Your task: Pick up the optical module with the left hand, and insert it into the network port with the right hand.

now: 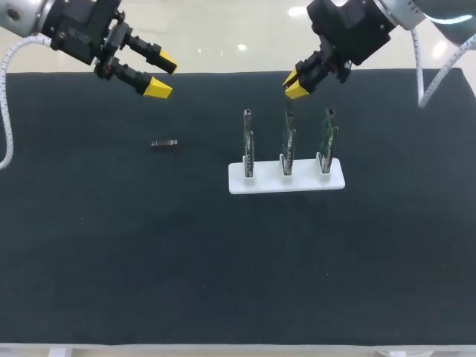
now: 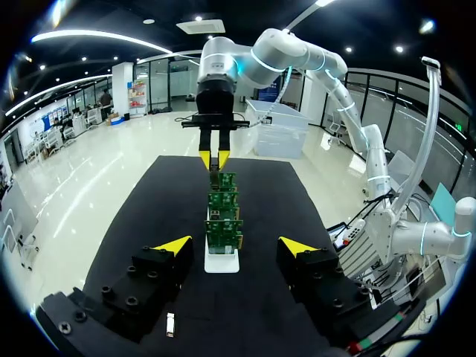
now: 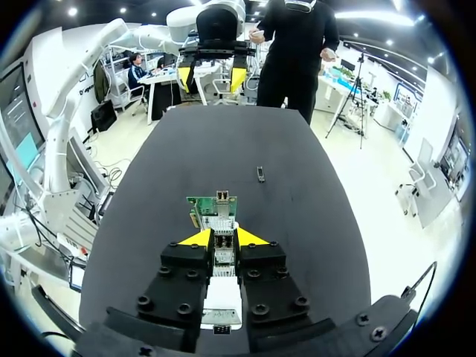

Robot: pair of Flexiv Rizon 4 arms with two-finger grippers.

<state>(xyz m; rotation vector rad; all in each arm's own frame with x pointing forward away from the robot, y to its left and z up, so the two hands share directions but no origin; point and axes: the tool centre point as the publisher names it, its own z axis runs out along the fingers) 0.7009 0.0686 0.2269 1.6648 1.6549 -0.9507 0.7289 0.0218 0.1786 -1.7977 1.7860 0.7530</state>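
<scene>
Nothing of the task looks done yet. At the far left, the left gripper (image 1: 162, 76) hangs above the black table (image 1: 111, 245) with its yellow-tipped fingers spread wide and empty. Below it and well apart, the optical module (image 1: 164, 143), a small dark bar, lies flat on the table, untouched. Further right, a white stand (image 1: 286, 184) holds three green circuit boards (image 1: 288, 137) upright in a row. A metal network port (image 3: 222, 196) shows on the edge of the board nearest the right gripper (image 1: 294, 84), which hovers over the boards with fingers drawn near together, a slim gap between, gripping nothing. Pickup, handover and insertion all remain
</scene>
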